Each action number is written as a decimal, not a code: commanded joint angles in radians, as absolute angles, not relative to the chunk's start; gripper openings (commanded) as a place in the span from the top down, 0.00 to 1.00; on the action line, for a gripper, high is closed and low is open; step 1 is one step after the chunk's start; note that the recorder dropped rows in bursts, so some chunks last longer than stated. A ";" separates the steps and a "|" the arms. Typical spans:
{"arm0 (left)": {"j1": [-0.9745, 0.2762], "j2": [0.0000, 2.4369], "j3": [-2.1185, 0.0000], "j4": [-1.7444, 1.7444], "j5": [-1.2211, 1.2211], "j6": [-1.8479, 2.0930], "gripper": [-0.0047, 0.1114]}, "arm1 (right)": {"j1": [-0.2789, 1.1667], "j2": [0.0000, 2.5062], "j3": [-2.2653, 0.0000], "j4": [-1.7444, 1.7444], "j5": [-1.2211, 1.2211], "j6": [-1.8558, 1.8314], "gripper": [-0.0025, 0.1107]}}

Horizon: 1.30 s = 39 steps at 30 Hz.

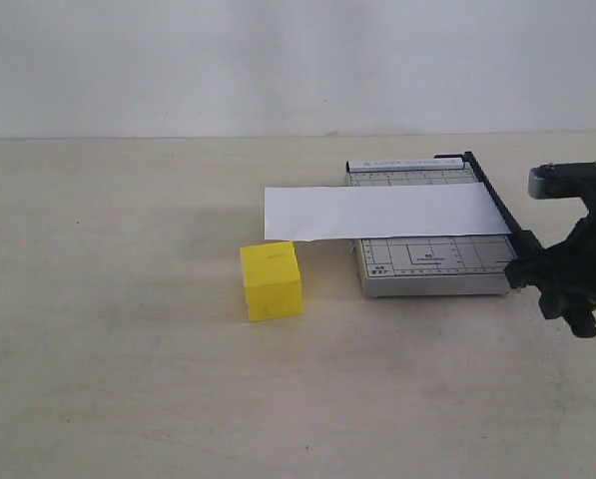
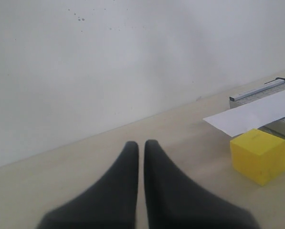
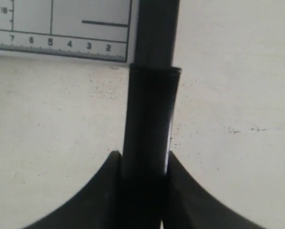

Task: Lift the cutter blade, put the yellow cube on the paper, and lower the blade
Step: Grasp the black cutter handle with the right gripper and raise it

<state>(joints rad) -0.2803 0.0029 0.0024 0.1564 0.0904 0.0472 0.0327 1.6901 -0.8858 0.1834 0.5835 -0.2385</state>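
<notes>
We see the yellow cube (image 1: 272,281) as matt and foam-like, its faces faintly grainy with no shine. The paper (image 1: 377,212) is plain white, smooth and dull. The cutter blade (image 3: 151,109) looks like black plastic at its handle end, smooth and glossy enough to carry a thin bright streak along one edge. The cutter base (image 1: 432,261) reads to us as grey and matt, printed with fine lines. The table (image 1: 128,379) is pale, dull and lightly speckled. The left gripper (image 2: 141,144) and the right gripper (image 3: 141,160) both look matt black, rubber or plastic; we cannot tell which.
</notes>
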 commanded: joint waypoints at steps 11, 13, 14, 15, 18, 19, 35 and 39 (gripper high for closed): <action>-0.278 0.000 0.000 0.145 0.077 0.047 0.92 | 0.031 1.463 -1.063 0.186 0.508 -0.261 0.93; -0.278 0.000 0.000 0.145 0.077 0.047 0.92 | 0.031 1.463 -1.090 0.186 0.521 -0.261 0.93; -0.278 0.000 0.000 0.145 0.077 0.047 0.92 | 0.031 1.463 -1.097 0.186 0.524 -0.261 0.93; -0.278 0.000 0.000 0.145 0.077 0.047 0.92 | 0.031 1.463 -1.102 0.186 0.526 -0.261 0.93; -0.278 0.000 0.000 0.145 0.077 0.047 0.92 | 0.031 1.463 -1.102 0.186 0.538 -0.261 0.93; -0.278 0.000 0.000 0.145 0.077 0.047 0.92 | 0.031 1.463 -1.102 0.196 0.545 -0.276 0.93; -0.278 0.000 0.000 0.145 0.077 0.047 0.92 | 0.031 1.353 -0.916 0.573 0.444 -0.696 0.50; -0.278 0.000 0.000 0.145 0.077 0.047 0.92 | 0.031 1.182 -0.735 0.657 0.303 -0.751 0.51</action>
<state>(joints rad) -0.2803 0.0029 0.0024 0.1564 0.0904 0.0472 0.0305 1.2932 -0.8386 0.5997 0.4080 -0.7068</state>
